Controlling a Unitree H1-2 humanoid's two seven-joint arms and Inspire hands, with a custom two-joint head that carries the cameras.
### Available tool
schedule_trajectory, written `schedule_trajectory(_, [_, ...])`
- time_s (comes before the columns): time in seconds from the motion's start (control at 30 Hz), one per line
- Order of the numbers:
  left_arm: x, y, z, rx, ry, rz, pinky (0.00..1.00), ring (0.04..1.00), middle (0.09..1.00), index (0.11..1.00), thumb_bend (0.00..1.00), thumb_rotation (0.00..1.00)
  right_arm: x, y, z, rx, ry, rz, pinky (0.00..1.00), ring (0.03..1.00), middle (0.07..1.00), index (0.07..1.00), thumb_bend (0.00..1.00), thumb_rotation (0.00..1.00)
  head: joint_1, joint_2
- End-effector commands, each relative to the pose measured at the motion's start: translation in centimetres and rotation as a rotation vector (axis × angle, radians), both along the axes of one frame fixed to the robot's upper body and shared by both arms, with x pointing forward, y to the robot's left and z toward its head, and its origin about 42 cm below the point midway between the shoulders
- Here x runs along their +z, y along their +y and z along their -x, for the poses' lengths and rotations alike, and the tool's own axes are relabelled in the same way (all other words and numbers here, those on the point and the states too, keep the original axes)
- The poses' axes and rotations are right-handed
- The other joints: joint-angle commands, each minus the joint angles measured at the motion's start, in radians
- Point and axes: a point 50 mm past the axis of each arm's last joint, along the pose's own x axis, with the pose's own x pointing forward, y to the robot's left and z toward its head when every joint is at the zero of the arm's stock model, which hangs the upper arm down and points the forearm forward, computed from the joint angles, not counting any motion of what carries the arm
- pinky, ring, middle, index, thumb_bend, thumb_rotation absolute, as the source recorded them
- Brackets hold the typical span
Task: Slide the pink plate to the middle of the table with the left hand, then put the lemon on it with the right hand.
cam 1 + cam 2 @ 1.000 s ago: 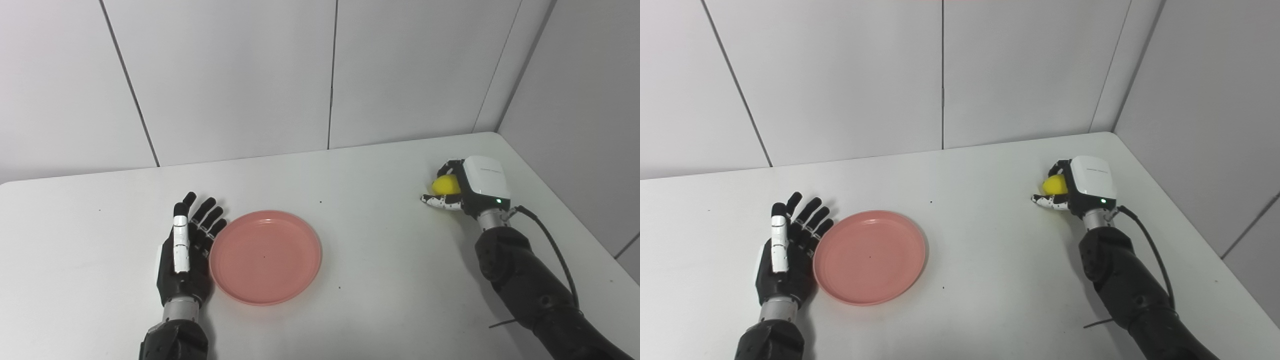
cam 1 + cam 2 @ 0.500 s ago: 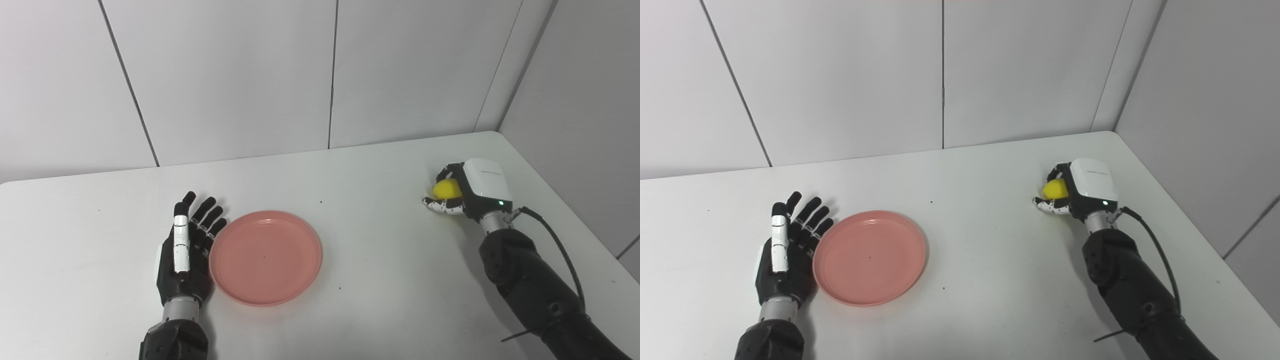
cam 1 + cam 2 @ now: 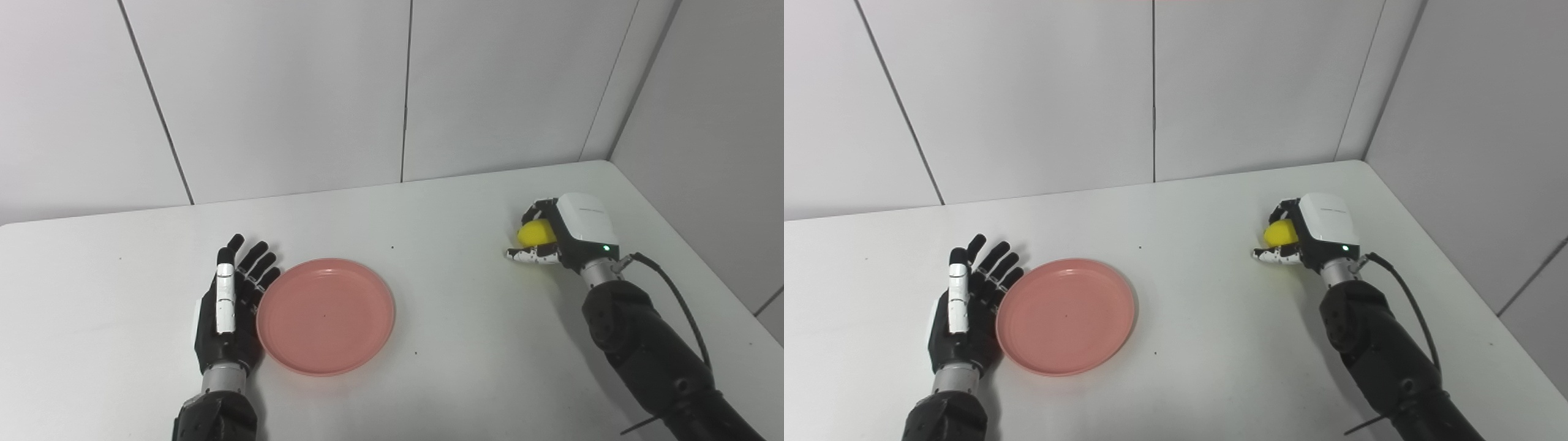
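Currently my left hand (image 3: 228, 306) lies flat, fingers spread, touching the plate's (image 3: 326, 316) left rim, mid-table toward the near edge. Right hand (image 3: 554, 234), near the table's (image 3: 465, 343) right edge, is clamped on the lemon (image 3: 535, 233). Carry it high, clear the rim, release low over the centre.

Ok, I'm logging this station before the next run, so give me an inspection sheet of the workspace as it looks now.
Surface: white table, a few tiny dark specks.
Job's things: pink plate flat, empty, left of centre; lemon in the right hand.
Clutter: nothing seen.
Hands: left hand open, flat beside the plate's left rim; right hand shut on the lemon.
Cables: black cable at the right wrist.
Surroundings: white wall panels, corner at right.
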Motion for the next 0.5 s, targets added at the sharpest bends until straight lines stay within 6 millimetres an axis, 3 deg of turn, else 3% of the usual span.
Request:
schedule_trajectory(0.0, [-0.1,-1.4,0.5,-0.002,0.017,0.025,0.79,0.79,0.784,0.867,0.76,0.71,3.4,-0.1,-0.9,0.03,-0.114,0.002,0.12,0.172,0.24,0.47,0.5,0.17,0.003,0.001])
schedule_trajectory(0.47, [-0.1,-2.2,0.8,-0.001,0.017,0.013,0.79,0.794,0.784,0.869,0.76,0.73,6.5,2.3,-0.6,0.112,-0.208,-0.038,0.1,0.152,0.217,0.469,0.5,0.17,0.056,-0.007])
